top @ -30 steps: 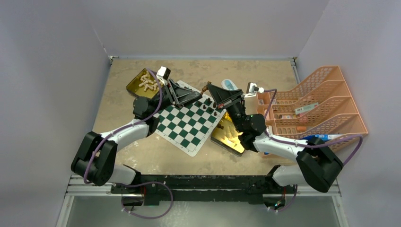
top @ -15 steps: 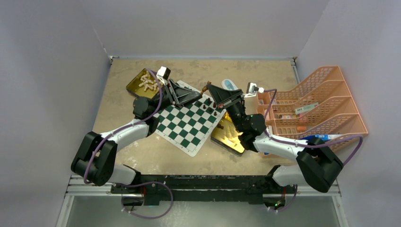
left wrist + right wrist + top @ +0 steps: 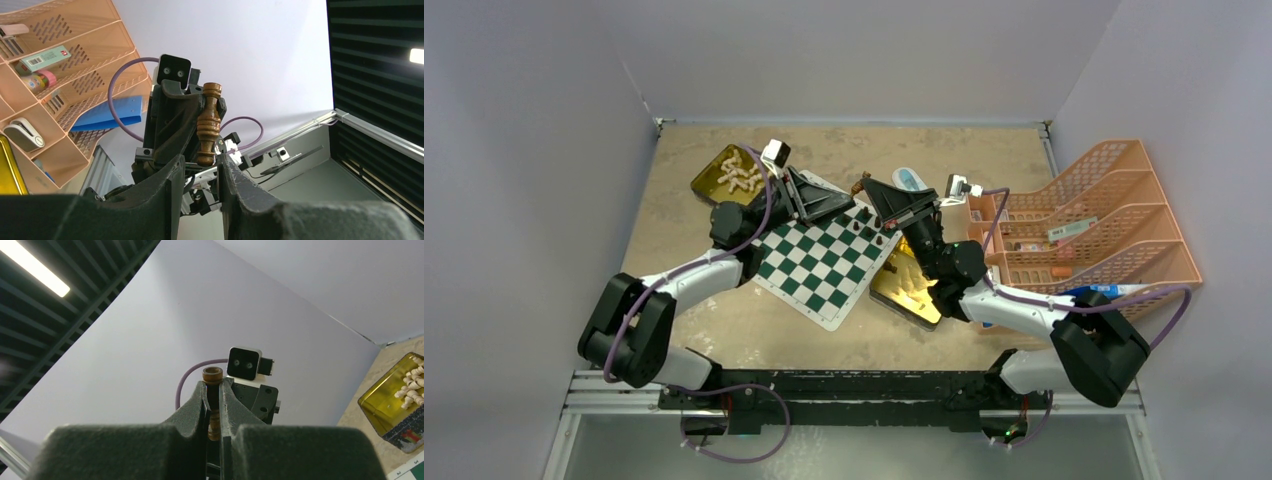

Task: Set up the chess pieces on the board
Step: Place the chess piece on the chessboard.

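- While the right fingers [image 3: 192, 412] are pressed together on a brown chess piece [image 3: 212, 375], its long axis runs across them, and one round end sticks out past their tips.
- In the left wrist view the same piece shows at full length, with its knobbed end away from the left fingers [image 3: 167, 200] and its wider foot towards them.
- The left fingers stand a narrow gap apart. The foot sits in line with that gap at their tips, and I cannot tell whether it touches either one.
- The two sets of fingers meet tip to tip, raised above the far corner of the board [image 3: 819, 265] on the desk [image 3: 724, 320].
- Below the tips a few dark pieces [image 3: 857, 228] stand along the board's far edge, and open squares stretch nearer the arms.
- Behind the left fingers lies a gold tin [image 3: 709, 185] of cream pieces [image 3: 741, 178].
- Under the right arm, just beside the board, lies a second gold tin [image 3: 906, 293].
- An orange rack [image 3: 1114, 200] stands behind the right fingers.
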`<control>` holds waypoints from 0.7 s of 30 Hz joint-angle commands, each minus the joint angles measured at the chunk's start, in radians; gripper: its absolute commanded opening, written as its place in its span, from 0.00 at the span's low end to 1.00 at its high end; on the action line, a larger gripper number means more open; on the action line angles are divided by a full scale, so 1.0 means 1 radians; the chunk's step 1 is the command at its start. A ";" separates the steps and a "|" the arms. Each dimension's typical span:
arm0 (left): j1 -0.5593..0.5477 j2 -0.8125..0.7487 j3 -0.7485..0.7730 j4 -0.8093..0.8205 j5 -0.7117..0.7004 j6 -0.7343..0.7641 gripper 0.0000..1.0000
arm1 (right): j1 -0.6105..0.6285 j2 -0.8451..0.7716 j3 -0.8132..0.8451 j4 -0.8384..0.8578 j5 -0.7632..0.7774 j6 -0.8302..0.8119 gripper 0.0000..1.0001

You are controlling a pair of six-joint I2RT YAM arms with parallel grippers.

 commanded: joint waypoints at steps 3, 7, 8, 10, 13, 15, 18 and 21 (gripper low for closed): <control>-0.007 0.000 0.044 0.048 -0.019 -0.010 0.28 | 0.007 -0.011 0.016 0.054 0.011 -0.017 0.00; -0.008 0.003 0.045 0.048 -0.023 -0.010 0.27 | 0.008 -0.012 0.016 0.054 0.010 -0.018 0.00; -0.008 0.004 0.046 0.049 -0.023 -0.010 0.26 | 0.008 -0.011 0.014 0.054 0.010 -0.020 0.00; -0.008 0.011 0.046 0.054 -0.023 -0.013 0.26 | 0.008 -0.009 0.013 0.055 0.010 -0.020 0.00; -0.008 0.021 0.046 0.070 -0.022 -0.019 0.24 | 0.008 -0.005 0.011 0.051 0.009 -0.020 0.00; -0.008 0.025 0.044 0.073 -0.026 -0.020 0.21 | 0.008 -0.007 0.006 0.050 0.012 -0.022 0.00; -0.008 0.029 0.043 0.081 -0.029 -0.016 0.18 | 0.007 -0.010 0.004 0.046 0.010 -0.031 0.00; -0.006 0.036 0.033 0.084 -0.031 0.011 0.11 | 0.009 -0.023 -0.011 0.042 -0.003 -0.074 0.00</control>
